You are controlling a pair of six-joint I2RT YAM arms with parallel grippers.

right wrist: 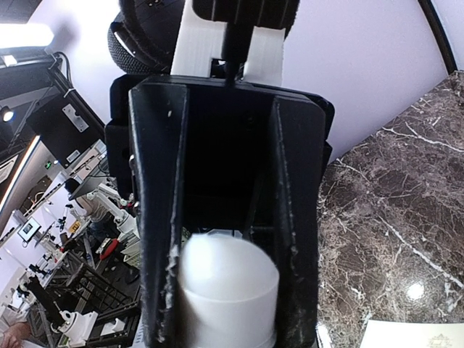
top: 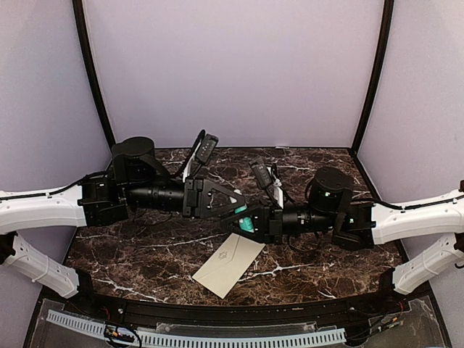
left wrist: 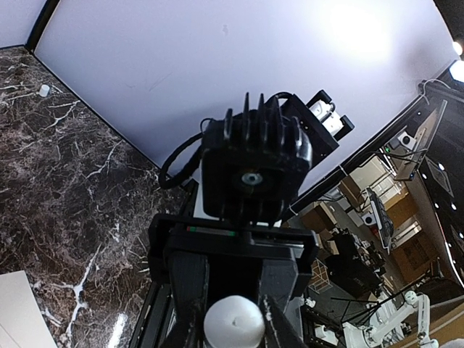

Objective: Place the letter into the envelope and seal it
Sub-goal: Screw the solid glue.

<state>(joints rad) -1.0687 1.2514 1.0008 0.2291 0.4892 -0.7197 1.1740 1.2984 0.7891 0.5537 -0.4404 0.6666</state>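
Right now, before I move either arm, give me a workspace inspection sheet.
Surface: dark brown white-veined marble tabletop, no spills seen.
Job's things: cream-beige rectangular paper envelope flat near the front edge; white paper letter not seen.
Clutter: small white cap-like piece by the back wall.
Grippers: left gripper and right gripper meet mid-air, both closed on one smooth white and teal-green cylinder.
Cables: black cables loop above both wrists, off the table.
Surroundings: pale lilac enclosure walls; lab room beyond.

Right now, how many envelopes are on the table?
1. The envelope lies flat on the marble table, near the middle of its front edge. The arms cover part of the tabletop, so another could be hidden.
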